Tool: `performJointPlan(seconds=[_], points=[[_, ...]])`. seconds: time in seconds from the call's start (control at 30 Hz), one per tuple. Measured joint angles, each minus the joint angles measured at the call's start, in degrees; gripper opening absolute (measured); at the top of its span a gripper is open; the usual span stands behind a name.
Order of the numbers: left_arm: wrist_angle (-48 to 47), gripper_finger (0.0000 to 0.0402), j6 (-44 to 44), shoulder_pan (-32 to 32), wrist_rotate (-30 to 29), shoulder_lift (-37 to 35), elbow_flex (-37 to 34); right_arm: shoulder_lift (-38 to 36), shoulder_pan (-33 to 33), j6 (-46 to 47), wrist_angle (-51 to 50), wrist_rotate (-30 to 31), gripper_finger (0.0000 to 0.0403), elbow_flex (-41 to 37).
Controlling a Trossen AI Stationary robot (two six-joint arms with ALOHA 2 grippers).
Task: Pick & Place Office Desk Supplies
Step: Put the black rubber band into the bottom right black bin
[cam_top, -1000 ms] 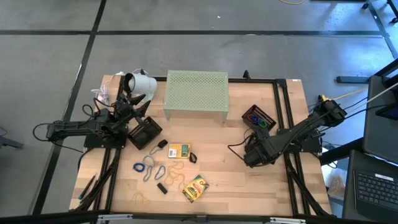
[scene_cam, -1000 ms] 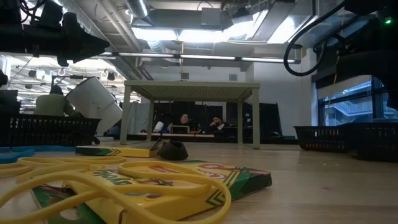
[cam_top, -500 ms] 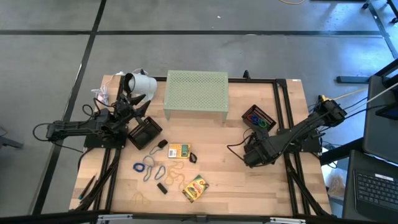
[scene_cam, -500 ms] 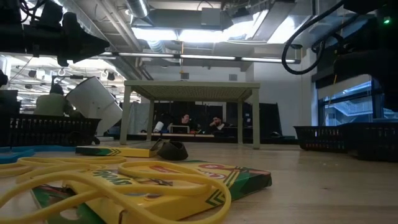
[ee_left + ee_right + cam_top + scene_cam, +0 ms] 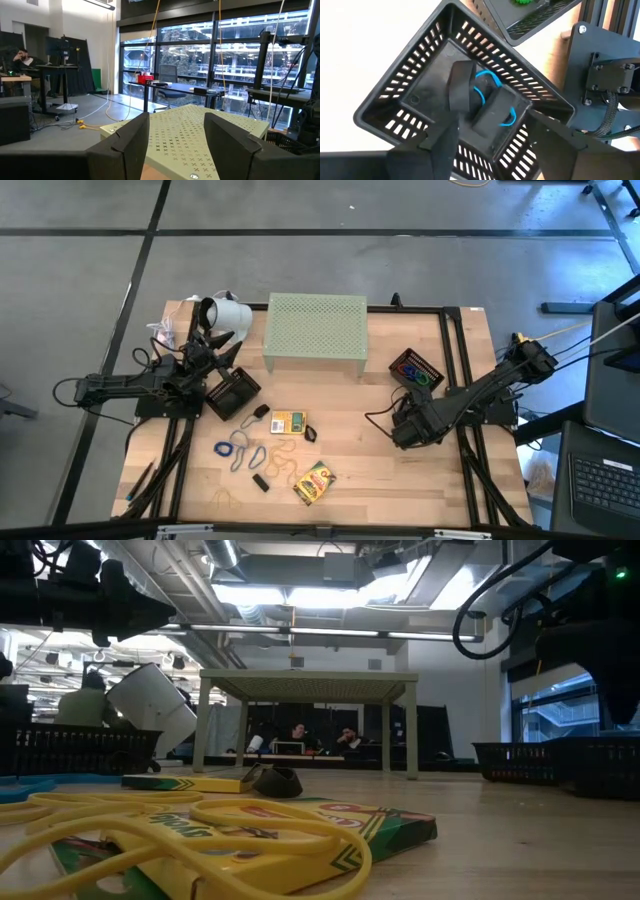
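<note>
Fingers of my right hand (image 5: 492,150) stand parted above a black mesh tray (image 5: 395,95), where a blue clip ring (image 5: 487,90) lies among small black pieces (image 5: 492,115). My left hand (image 5: 175,145) waits open, facing the pale green perforated stand (image 5: 200,135).

Bare wood is left between the pale green stand (image 5: 316,325) and the loose supplies (image 5: 272,448), and beside the right basket (image 5: 415,370). The left edge is crowded by a black tray (image 5: 231,392) and a white lamp (image 5: 226,312).
</note>
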Motion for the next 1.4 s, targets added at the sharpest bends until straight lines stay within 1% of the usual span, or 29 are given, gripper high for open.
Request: performJointPlan(seconds=[0.13,0.27,0.37,0.47,0.6,0.67,0.73,0.83,0.9,0.97,1.07,1.13,1.17,1.2,1.23,1.27,1.33,1.4], points=[[0.0,0.0186,0.0,0.0,0.0,0.0,0.0,0.0,0.0,-1.6,0.0,0.4,0.0235,1.5],[0.0,0.0185,0.0,0.0,0.0,0.0,0.0,0.0,0.0,-4.8,0.6,4.9,0.0224,5.5],[0.0,0.0185,0.0,0.0,0.0,0.0,0.0,0.0,0.0,-9.0,2.8,10.8,0.0214,9.3],[0.0,0.0185,0.0,0.0,0.0,0.0,0.0,0.0,0.3,-15.5,7.8,19.2,0.0205,12.2],[0.0,0.0185,-0.1,0.0,0.0,0.0,0.0,0.0,1.0,-26.9,18.9,31.4,0.0197,13.1],[0.0,0.0185,-2.5,0.0,0.0,0.0,0.0,0.1,1.2,-32.3,24.7,36.2,0.0196,13.1],[0.2,0.0185,-6.2,0.0,0.0,0.0,0.0,0.8,1.4,-36.9,30.2,39.5,0.0195,13.1],[0.9,0.0185,-10.5,0.0,0.1,0.0,0.0,2.0,1.6,-43.6,36.1,41.9,0.0195,13.1],[0.9,0.0185,-10.9,0.0,-0.3,0.0,0.0,2.9,1.6,-46.3,38.4,42.5,0.0195,13.1],[0.9,0.0185,-10.2,0.0,-2.6,0.0,0.0,3.8,1.6,-47.0,40.3,42.6,0.0195,13.1],[0.8,0.0186,-10.5,0.0,-7.9,0.0,0.0,5.1,1.5,-46.7,41.2,43.1,0.0195,13.1],[0.4,0.0186,-10.6,0.0,-9.6,0.0,0.0,6.1,1.5,-46.1,41.6,43.5,0.0195,13.1],[0.4,0.0186,-11.2,0.0,-9.0,0.0,0.0,6.6,1.5,-45.6,41.5,43.5,0.0195,13.1],[0.4,0.0185,-12.7,0.0,-6.9,0.0,0.0,6.9,1.5,-45.4,41.8,43.5,0.0195,13.1],[0.4,0.0185,-13.8,0.0,-3.5,0.0,0.0,7.2,1.5,-45.4,42.0,43.5,0.0195,13.1],[0.7,0.0185,-14.2,0.0,1.1,0.0,0.0,7.4,1.5,-45.3,42.4,43.5,0.0195,13.1],[1.5,0.0185,-14.9,-0.1,12.1,0.0,0.0,7.8,1.5,-45.4,42.9,43.5,0.0195,13.1],[2.2,0.0185,-17.5,-0.1,22.0,0.1,0.0,8.1,1.5,-45.4,43.5,43.8,0.0195,13.1]])
